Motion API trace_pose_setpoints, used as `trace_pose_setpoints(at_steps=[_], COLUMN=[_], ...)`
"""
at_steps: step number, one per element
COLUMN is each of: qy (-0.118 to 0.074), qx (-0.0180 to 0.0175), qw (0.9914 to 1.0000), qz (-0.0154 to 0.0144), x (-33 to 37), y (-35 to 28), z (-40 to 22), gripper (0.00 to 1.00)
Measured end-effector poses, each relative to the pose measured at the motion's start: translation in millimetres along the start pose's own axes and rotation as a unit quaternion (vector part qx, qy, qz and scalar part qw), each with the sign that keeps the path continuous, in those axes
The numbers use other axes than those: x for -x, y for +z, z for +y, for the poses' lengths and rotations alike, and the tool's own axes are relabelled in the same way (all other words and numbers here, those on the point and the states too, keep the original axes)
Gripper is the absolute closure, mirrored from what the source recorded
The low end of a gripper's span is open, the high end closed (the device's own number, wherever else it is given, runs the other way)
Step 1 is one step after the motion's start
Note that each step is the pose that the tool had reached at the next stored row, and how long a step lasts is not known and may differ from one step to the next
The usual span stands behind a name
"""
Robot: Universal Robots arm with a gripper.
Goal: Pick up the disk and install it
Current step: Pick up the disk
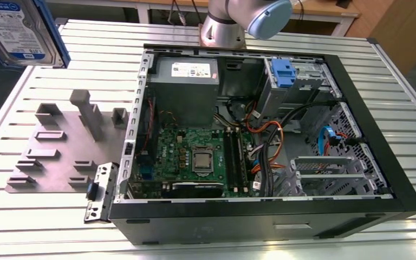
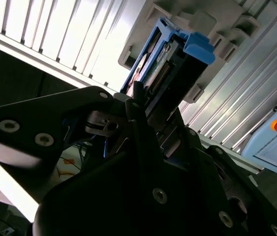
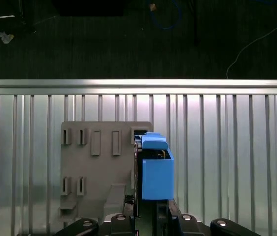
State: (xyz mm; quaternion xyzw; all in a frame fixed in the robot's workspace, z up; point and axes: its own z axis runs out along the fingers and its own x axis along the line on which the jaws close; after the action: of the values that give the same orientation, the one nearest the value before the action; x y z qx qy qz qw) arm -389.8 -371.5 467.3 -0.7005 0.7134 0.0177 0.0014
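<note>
The disk (image 1: 19,30), a silver-grey drive with a white-and-blue label and blue rails, is held clear of the bench (image 1: 49,227). It is seen high at the exterior view's left edge, its label face turned toward that camera and its top cut off by the frame. It is pinched by the gripper (image 2: 141,105), whose dark jaws are seen in the second wrist view pressed onto the disk's near end from either side. The disk's long axis is set in line with the gripper, running straight out from the wrist and down toward the bench, so in the first wrist view it is seen end-on as a narrow blue block. Below it, untouched, a grey plate (image 1: 63,151) with raised posts and slots is laid on the slatted bench. Just beside the plate, toward the exterior view's right, an open case (image 1: 229,222) is laid on its side, with a motherboard (image 1: 193,157) and a power supply (image 1: 184,70) exposed. The drive bays (image 1: 302,81) are found in the case's far corner, at the exterior view's upper right, where a blue bracket (image 1: 283,73) is fixed. The disk is thus kept well apart from the bays, with most of the case's width between them.
</note>
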Motion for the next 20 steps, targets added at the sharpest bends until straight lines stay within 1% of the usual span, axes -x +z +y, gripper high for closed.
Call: trace_pose_setpoints(at_steps=[6,10,15,20], qy=[0.000,0.000,0.000,0.000], qx=[0.0000,0.0000,0.0000,0.0000], qw=[1.00000,1.00000,1.00000,1.00000], qz=[0.0000,0.0000,0.0000,0.0000], x=[0.0,0.1,0.2,0.4], y=[-0.1,-0.1,-0.3,-0.6], z=[-1.1,-5.1,-13.2,-25.2], gripper=[0.65,0.65,0.65,0.65])
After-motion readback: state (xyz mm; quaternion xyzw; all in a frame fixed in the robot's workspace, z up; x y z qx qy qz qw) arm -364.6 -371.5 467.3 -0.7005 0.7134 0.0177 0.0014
